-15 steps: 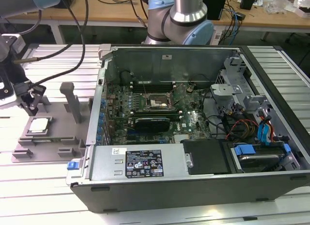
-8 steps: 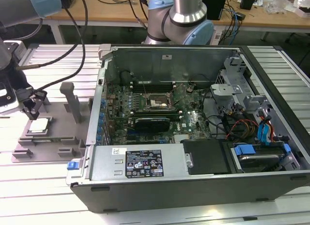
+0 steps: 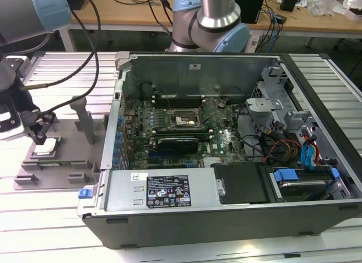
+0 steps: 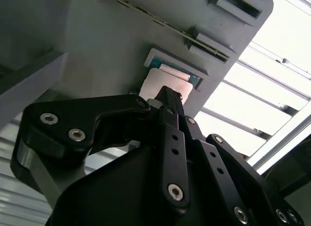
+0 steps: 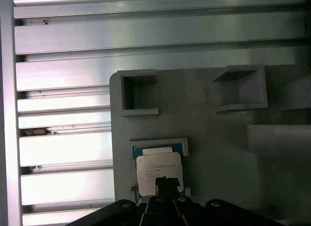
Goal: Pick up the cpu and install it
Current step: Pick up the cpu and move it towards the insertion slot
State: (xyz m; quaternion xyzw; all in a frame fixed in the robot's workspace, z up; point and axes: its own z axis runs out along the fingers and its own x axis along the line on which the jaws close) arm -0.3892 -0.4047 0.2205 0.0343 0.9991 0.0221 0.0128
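Hanging over the grey fixture plate [image 3: 63, 161], the gripper [image 5: 165, 183] has its fingers pressed together; the cpu [image 5: 158, 165] lies flat in a pocket near the plate's edge, directly beneath the tip, contact not discernible

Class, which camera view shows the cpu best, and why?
The first wrist view: the cpu lies face-on, nearly whole, in its grey holder. The second wrist view has the gripper hiding part of it; the exterior view shows it small, under the gripper.
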